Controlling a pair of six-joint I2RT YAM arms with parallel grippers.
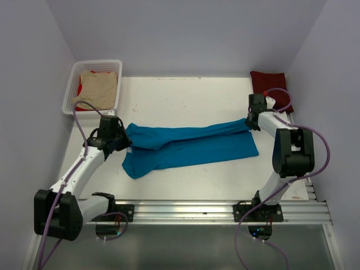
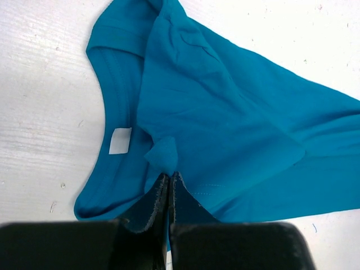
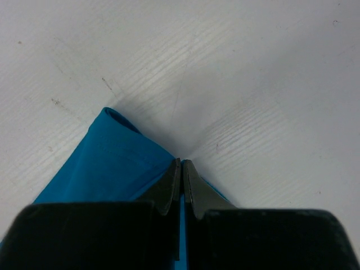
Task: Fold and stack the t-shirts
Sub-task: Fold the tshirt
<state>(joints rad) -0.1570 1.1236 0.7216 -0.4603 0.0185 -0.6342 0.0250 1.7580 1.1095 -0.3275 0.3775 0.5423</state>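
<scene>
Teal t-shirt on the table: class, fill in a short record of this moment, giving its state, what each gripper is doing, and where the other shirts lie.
teal t-shirt: stretched lengthwise across the table, partly folded over itself, white neck label showing
left gripper: shut on cloth near the neckline
right gripper: shut on the shirt's opposite end
beige shirt: in the white basket, far left corner
maroon shirt: far right corner

teal-blue cloth t-shirt (image 1: 191, 147) on white table (image 1: 185, 95), my left gripper (image 1: 128, 147) at its left end, right gripper (image 1: 248, 121) at its right, white plastic lattice basket (image 1: 70, 93) behind-left, dark maroon cloth t-shirt (image 1: 268, 82) behind-right
</scene>
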